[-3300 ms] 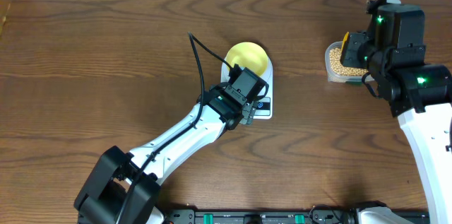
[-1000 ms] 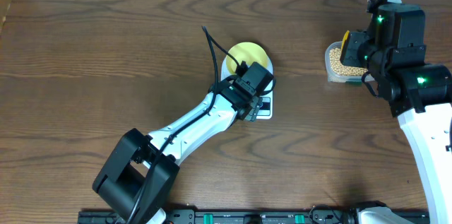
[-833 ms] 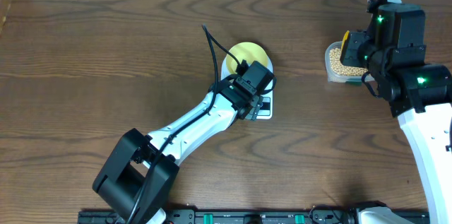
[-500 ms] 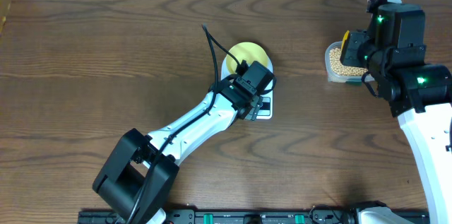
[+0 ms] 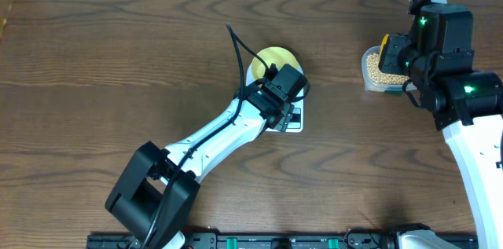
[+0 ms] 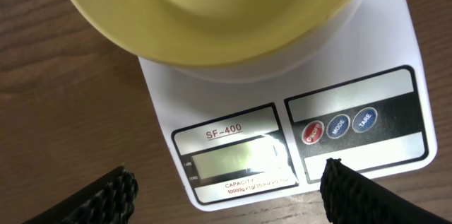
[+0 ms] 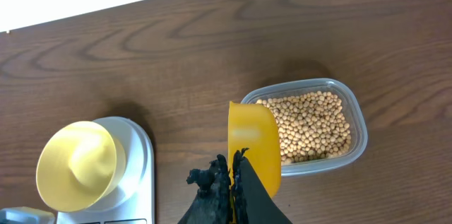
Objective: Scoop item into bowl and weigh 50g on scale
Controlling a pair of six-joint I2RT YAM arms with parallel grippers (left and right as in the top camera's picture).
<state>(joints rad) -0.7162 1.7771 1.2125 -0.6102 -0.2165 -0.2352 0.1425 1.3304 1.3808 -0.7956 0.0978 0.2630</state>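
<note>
1 smooth, round pale yellow bowl [image 6: 212, 12] sits on 1 flat white plastic scale [image 6: 385, 54] with 3 round buttons [image 6: 337, 126]. Left gripper [image 6: 229, 187], fingers spread wide, hangs over the grey display [image 6: 236, 159], nudged bowlward since a moment ago. Right gripper [image 7: 232, 174], unmoved, pinches 1 glossy yellow scoop [image 7: 253, 143] above 1 clear rounded tub [image 7: 359, 121] of small tan beans [image 7: 314, 125].

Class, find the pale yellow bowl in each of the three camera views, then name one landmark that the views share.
Overhead: the bowl is just above centre, its lower edge covered.
Left wrist: the bowl fills the top of the picture, cropped by the frame.
Right wrist: the bowl is at lower left.
Shared landmark: the white scale under the bowl, seen in all three views.
</note>
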